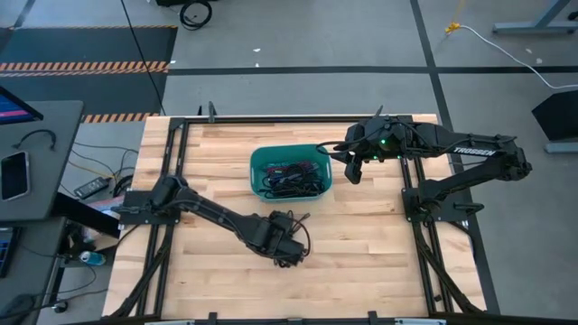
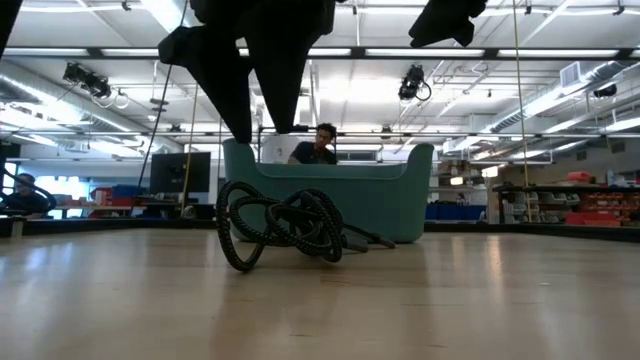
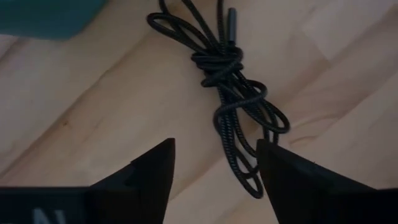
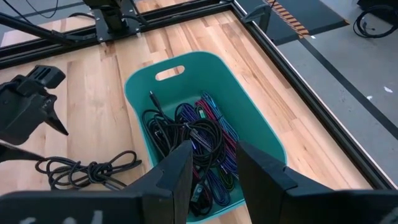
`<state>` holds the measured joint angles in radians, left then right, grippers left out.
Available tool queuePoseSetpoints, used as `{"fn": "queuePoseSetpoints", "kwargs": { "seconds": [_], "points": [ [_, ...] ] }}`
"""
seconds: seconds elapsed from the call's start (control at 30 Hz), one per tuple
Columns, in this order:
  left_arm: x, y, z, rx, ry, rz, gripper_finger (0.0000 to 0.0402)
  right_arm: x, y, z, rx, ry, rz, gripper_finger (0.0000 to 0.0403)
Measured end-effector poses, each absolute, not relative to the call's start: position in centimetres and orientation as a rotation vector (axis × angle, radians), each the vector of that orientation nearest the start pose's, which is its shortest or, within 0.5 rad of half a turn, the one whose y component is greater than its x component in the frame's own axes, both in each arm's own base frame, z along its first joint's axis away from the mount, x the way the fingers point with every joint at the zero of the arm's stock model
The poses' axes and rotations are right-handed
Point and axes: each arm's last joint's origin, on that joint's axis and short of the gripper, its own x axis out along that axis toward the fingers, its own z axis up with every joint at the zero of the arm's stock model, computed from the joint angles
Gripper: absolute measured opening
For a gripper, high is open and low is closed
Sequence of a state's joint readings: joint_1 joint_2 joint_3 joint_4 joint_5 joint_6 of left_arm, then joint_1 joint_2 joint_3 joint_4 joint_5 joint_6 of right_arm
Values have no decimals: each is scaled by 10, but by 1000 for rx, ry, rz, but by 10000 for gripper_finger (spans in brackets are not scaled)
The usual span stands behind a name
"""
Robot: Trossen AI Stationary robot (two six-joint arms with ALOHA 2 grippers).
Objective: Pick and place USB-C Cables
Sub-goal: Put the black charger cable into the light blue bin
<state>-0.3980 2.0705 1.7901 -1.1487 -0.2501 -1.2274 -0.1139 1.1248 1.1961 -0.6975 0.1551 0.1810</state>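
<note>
A black braided USB-C cable (image 3: 230, 81), knotted into a loose bundle, lies on the wooden table in front of the teal bin (image 1: 256, 162); its loops stand up in the low view (image 2: 285, 225). My left gripper (image 3: 214, 171) hangs open just above that bundle (image 1: 305, 233), one finger on either side of its lower loop. Several more cables (image 4: 199, 134), black, blue, purple and magenta, lie tangled inside the bin. My right gripper (image 4: 211, 168) is open and empty above the bin's right end (image 1: 352, 167).
The bin (image 2: 400, 190) stands in the middle of the table, close behind the loose cable (image 4: 87, 169). Black frame rails (image 1: 172, 181) run along the table's left and right sides. Bare wood stretches toward the near edge. A person (image 2: 318, 145) sits in the room beyond.
</note>
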Motion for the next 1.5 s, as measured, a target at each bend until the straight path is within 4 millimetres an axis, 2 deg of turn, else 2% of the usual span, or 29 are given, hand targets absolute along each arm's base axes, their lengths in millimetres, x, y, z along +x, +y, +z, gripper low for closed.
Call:
{"fn": "queuePoseSetpoints", "kwargs": {
  "seconds": [0.2, 0.9, 1.0, 1.3, 1.5],
  "points": [
    [385, -160, 231, -600, 1155, 648, 249, 222, -30, 362, 164, 602, -317, 130],
    [386, -161, 231, -632, 1131, 663, 245, 223, -30, 362, 168, 603, -318, 130],
    [388, -163, 225, -629, 1137, 676, 245, 223, -30, 362, 168, 603, -318, 130],
    [397, -171, 186, -620, 1236, 684, 245, 222, -30, 362, 168, 604, -319, 130],
    [400, -171, 175, -607, 1255, 698, 245, 222, -30, 362, 168, 605, -319, 130]
  ]
}}
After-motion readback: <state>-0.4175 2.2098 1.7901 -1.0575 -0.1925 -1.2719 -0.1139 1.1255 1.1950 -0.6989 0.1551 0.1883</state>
